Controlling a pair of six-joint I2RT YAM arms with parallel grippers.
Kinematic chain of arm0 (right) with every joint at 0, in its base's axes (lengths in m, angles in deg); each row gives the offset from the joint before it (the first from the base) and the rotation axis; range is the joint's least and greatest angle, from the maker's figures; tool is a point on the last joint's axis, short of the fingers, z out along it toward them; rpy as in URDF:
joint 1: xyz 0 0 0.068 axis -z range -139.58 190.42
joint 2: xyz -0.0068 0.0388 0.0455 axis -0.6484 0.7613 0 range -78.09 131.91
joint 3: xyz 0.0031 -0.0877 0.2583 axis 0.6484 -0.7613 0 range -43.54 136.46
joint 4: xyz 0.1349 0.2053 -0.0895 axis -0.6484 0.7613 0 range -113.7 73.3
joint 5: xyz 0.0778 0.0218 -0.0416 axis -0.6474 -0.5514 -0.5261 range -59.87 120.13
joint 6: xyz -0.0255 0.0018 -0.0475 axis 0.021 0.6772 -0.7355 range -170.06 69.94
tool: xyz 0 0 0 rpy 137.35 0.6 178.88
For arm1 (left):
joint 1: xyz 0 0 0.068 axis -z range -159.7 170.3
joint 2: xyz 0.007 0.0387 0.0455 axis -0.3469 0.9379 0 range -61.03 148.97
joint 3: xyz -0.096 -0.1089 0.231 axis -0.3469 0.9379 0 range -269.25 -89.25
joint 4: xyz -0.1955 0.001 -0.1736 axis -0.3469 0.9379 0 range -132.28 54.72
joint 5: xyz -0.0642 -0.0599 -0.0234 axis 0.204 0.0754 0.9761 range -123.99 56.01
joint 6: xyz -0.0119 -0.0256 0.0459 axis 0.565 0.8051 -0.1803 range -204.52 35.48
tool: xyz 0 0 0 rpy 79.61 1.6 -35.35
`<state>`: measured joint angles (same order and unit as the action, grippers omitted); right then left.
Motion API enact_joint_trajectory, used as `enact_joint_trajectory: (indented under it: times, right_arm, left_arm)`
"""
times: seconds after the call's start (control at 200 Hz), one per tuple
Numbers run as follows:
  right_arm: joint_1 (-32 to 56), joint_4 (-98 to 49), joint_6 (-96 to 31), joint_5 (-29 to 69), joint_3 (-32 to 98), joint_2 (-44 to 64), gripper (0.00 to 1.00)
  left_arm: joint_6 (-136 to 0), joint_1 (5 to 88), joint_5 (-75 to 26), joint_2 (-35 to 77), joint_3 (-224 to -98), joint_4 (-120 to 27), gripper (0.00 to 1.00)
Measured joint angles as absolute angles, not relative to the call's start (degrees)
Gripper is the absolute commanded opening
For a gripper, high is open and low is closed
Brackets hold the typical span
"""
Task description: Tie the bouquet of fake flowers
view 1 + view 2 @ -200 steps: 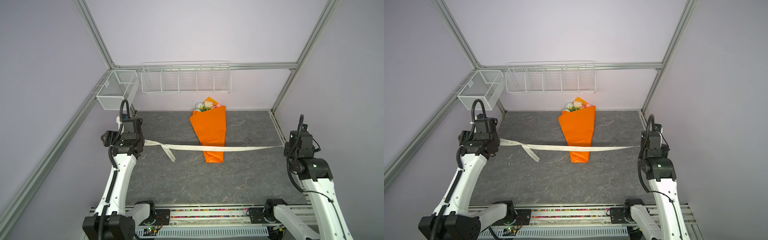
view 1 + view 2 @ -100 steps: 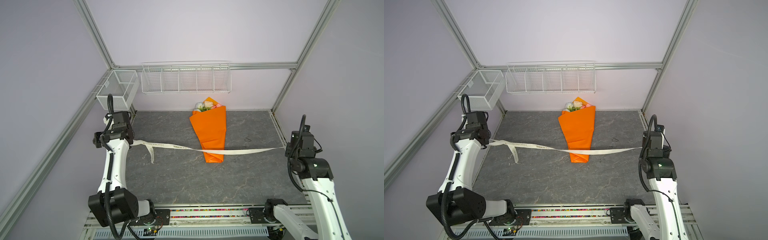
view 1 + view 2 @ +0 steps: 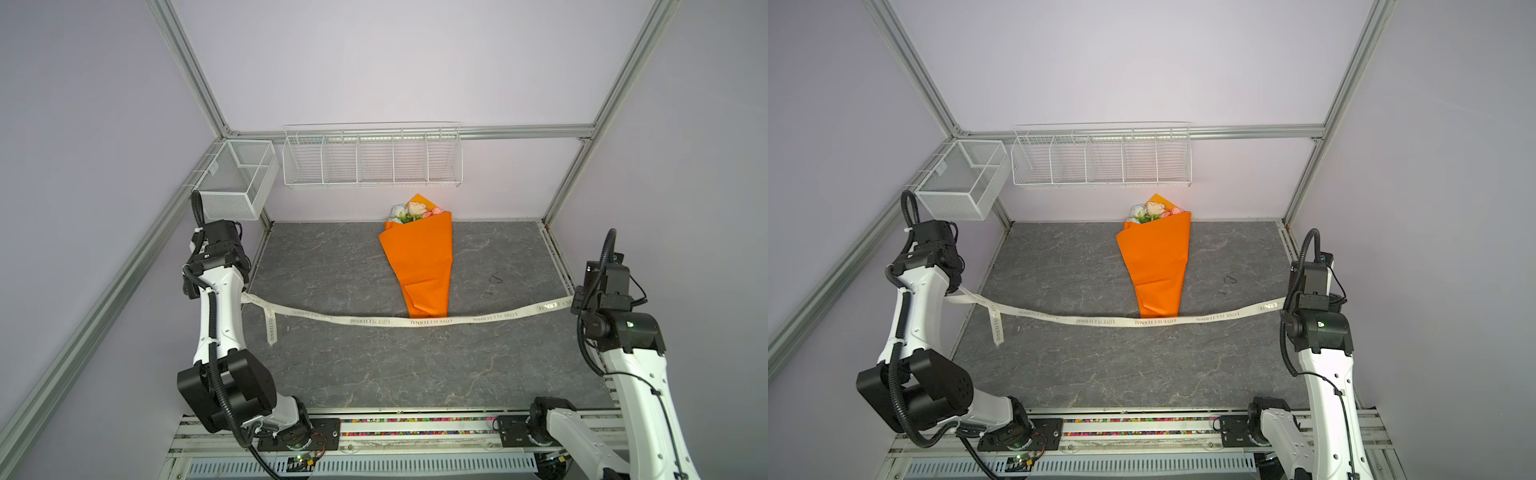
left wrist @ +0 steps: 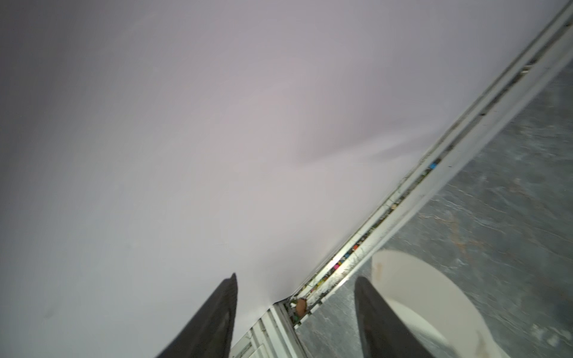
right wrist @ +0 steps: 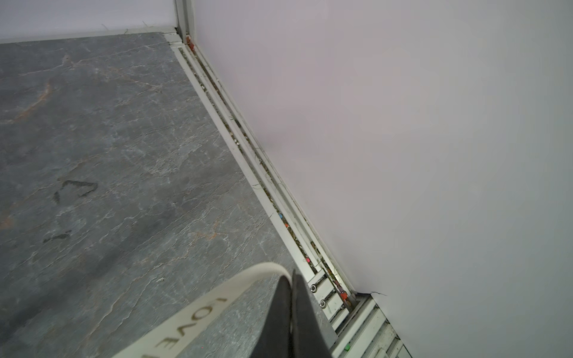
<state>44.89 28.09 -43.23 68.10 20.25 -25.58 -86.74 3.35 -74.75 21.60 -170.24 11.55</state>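
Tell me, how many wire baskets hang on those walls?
2. A small mesh basket hangs on the left wall near the corner; a long divided wire basket hangs on the back wall above the bouquet. None looks hidden.

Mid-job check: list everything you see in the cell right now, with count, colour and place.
bouquet of fake flowers: one; white, cream and pink blooms in orange paper; lying mid-table, blooms toward the back wall
ribbon: one; cream with printed lettering; strung across the table at the bouquet's lower tip, loose tail near the left arm
wire rack: one; white; on the back wall
mesh basket: one; white; left wall, near the back corner
table: one; grey marbled
left gripper: one; black; open, at the table's left edge, ribbon beside one finger
right gripper: one; black; shut on the ribbon, at the table's right edge
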Motion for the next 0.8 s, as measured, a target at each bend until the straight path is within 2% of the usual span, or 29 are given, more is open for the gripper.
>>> enact_joint_trajectory:
  times: [0.135, 0.2, 0.32, 0.39, 0.465, 0.645, 0.8]
  right_arm:
    - [44.91, 28.22, -41.42, 67.49, 18.44, -23.07, 0.07]
    - [45.02, 28.37, -40.76, 67.25, 17.83, -22.8, 0.07]
    - [45.22, 28.26, -40.04, 67.05, 17.85, -21.34, 0.07]
    - [45.22, 28.0, -39.49, 66.31, 17.67, -20.01, 0.07]
    - [45.22, 26.84, -38.97, 65.11, 15.99, -19.46, 0.06]
    - [45.41, 26.38, -37.81, 61.98, 12.45, -17.01, 0.07]
    - [45.52, 25.47, -37.63, 60.17, 12.36, -16.01, 0.07]
  left_arm:
    - [-86.39, 4.33, -76.69, 19.96, -165.41, 10.35, 0.94]
    - [-84.97, 4.25, -77.37, 20.33, -165.21, 10.32, 0.94]
    - [-81.65, 4.22, -75.49, 21.51, -167.47, 12.07, 0.86]
    - [-79.07, 4.18, -69.76, 22.38, -168.86, 13.51, 0.76]
    - [-76.47, 4.22, -60.3, 22.27, -167.42, 13.71, 0.7]
    - [-70.24, 6.56, -40.01, 18.43, -152.6, 11.81, 0.69]
    - [-67.66, 12.46, -34.38, 17.68, -146.07, 11.63, 0.7]
